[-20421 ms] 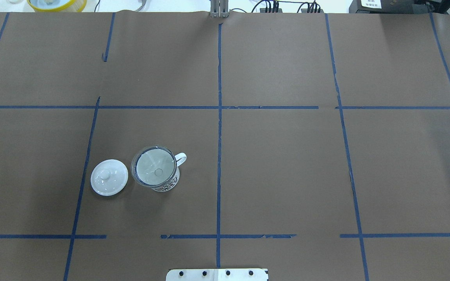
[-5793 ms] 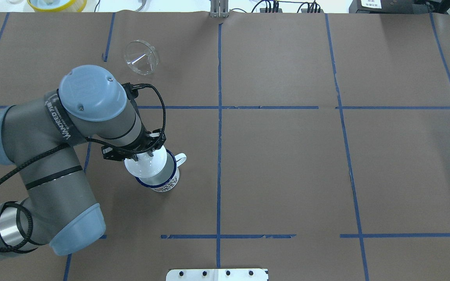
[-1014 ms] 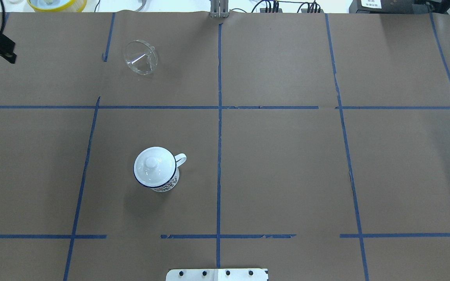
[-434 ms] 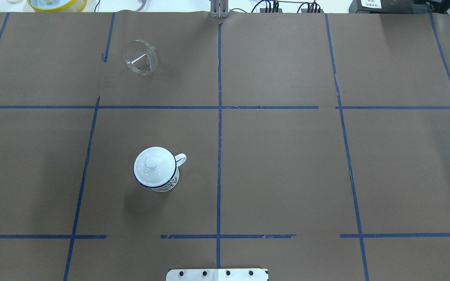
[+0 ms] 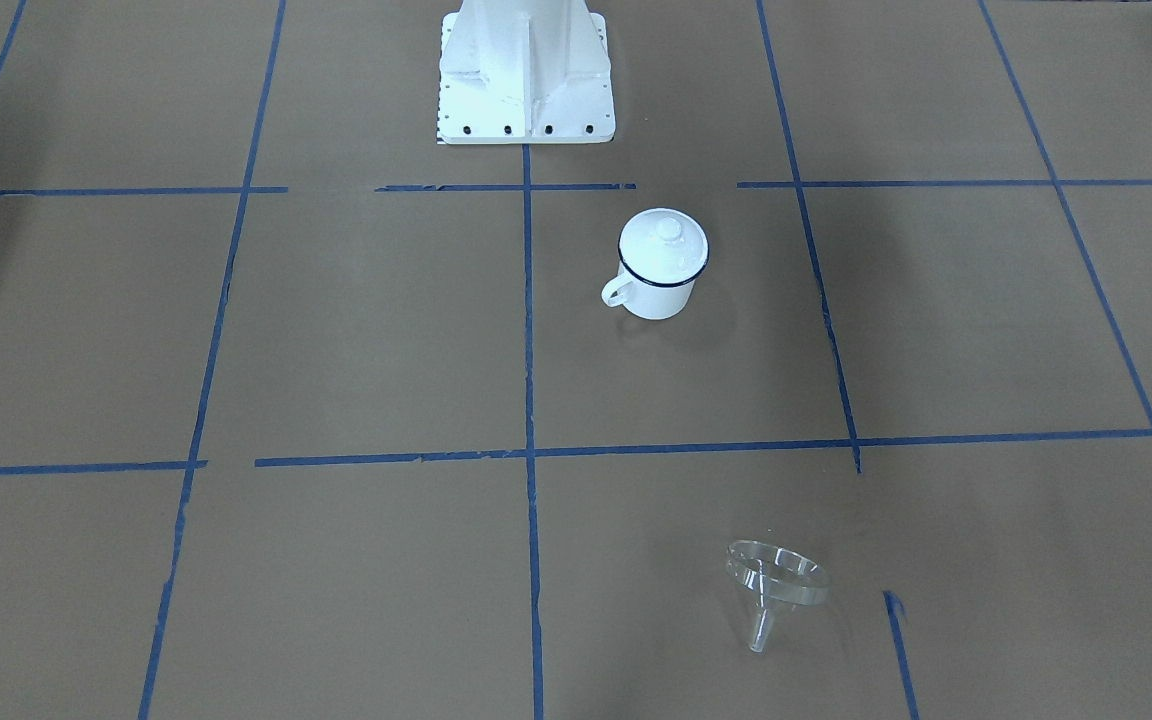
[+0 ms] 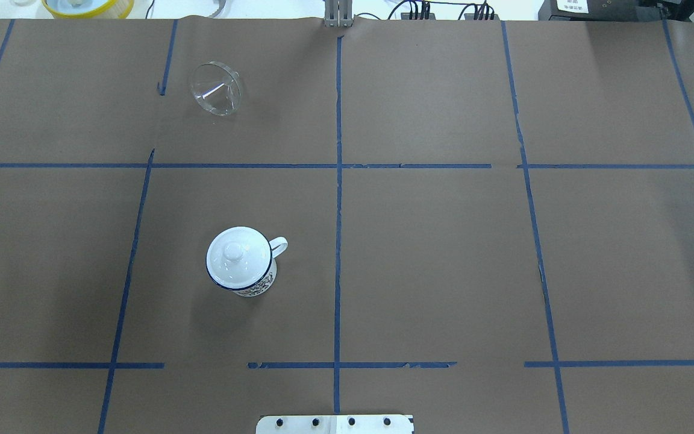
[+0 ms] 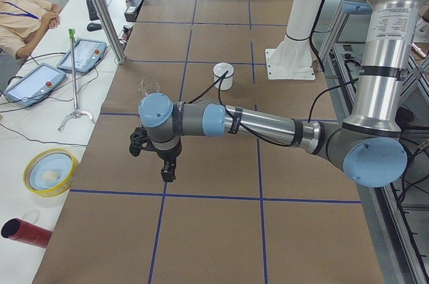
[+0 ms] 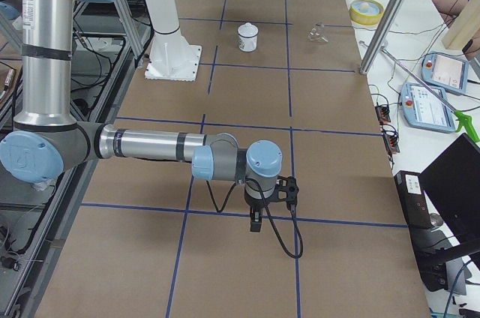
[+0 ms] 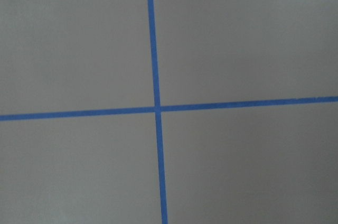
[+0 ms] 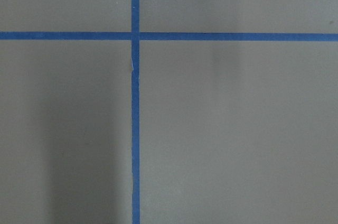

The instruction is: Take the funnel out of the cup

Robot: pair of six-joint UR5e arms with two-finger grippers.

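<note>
The funnel [image 6: 217,88] lies off the cup [image 5: 654,295], well apart from the left gripper [image 7: 167,175] (jaws wide open); judged light, rigid, slippery, best pinched at its rim.

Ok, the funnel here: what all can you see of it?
The funnel is a clear cone, plastic or glass by its look, with a wide round rim and a short narrow spout. It is empty and lies tipped over on the brown paper, in the far row of squares on the robot's left, apart from the cup. Only the paper touches it.
</note>
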